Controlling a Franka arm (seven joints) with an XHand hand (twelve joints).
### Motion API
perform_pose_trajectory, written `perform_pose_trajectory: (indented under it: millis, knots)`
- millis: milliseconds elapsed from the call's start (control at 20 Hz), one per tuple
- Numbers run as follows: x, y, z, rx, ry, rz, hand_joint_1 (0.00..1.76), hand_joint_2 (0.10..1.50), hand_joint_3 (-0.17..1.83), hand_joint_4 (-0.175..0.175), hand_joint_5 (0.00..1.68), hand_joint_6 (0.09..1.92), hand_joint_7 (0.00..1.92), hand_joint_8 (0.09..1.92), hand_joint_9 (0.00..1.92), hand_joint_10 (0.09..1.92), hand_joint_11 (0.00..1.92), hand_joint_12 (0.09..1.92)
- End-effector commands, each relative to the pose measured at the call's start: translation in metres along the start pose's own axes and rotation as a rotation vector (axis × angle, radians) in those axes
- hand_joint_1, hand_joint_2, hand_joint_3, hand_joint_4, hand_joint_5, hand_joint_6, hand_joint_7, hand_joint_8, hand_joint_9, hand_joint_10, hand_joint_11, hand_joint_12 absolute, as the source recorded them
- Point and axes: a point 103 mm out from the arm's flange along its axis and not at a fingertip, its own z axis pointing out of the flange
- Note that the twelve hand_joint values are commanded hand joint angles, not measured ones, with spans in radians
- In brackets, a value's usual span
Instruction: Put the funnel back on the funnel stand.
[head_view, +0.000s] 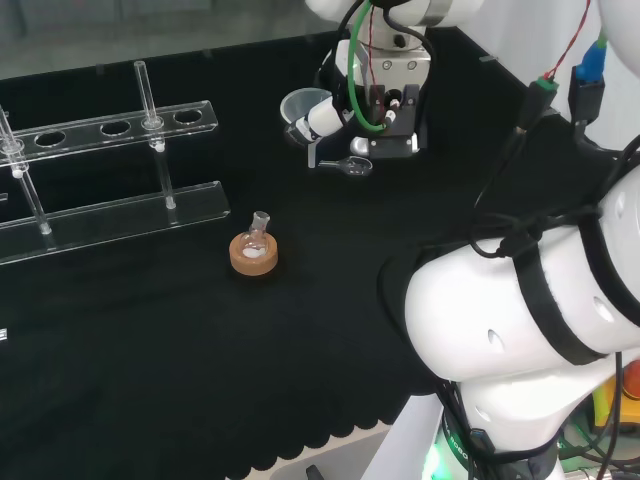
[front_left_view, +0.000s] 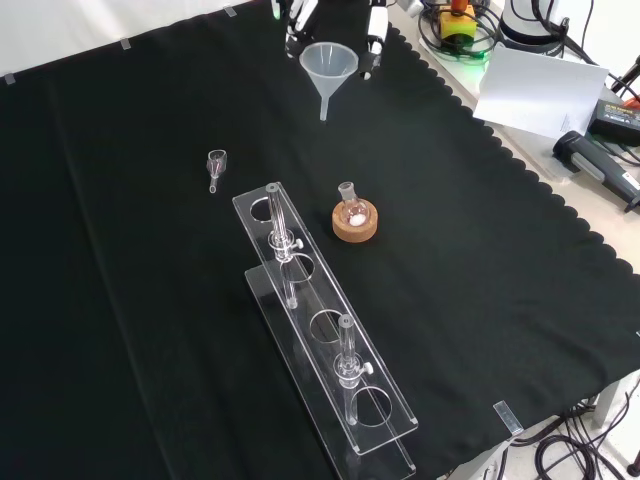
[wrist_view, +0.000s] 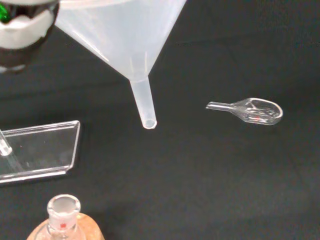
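I hold the funnel (front_left_view: 328, 66) in my hand (front_left_view: 372, 35), fingers pinching its wide rim from both sides so the spout hangs straight down, clear of the cloth and ready to drop into a hole. It hangs at the far end of the front view, well apart from the clear funnel stand (front_left_view: 330, 335), which lies nearer the camera. I count one funnel, one stand with four open holes, one small flask (front_left_view: 349, 205) on one cork ring (front_left_view: 355, 223), and one little glass scoop (front_left_view: 215, 166) lying loose.
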Motion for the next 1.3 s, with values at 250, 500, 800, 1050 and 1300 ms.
perform_pose_trajectory:
  millis: [250,500,800,1050,1300]
  knots:
    - [0.073,-0.005,0.010,-0.011,-0.063,-0.010,0.87,0.50,0.55,0.092,0.85,0.16,1.20,0.09,0.85,0.27,0.00,1.41]
    - [0.121,0.002,0.009,-0.039,-0.074,-0.043,0.87,0.50,0.55,0.092,0.85,0.16,1.20,0.09,0.85,0.27,0.00,1.41]
    - [0.155,0.022,-0.004,-0.090,-0.062,-0.073,0.87,0.50,0.55,0.092,0.85,0.16,1.20,0.09,0.86,0.27,0.00,1.41]
    - [0.155,0.040,-0.020,-0.119,-0.052,-0.072,0.87,0.50,0.56,0.092,0.85,0.17,1.21,0.09,0.86,0.27,0.00,1.41]
    - [0.147,0.057,-0.028,-0.123,-0.026,-0.060,0.87,0.50,0.56,0.093,0.85,0.17,1.21,0.09,0.86,0.27,0.00,1.41]
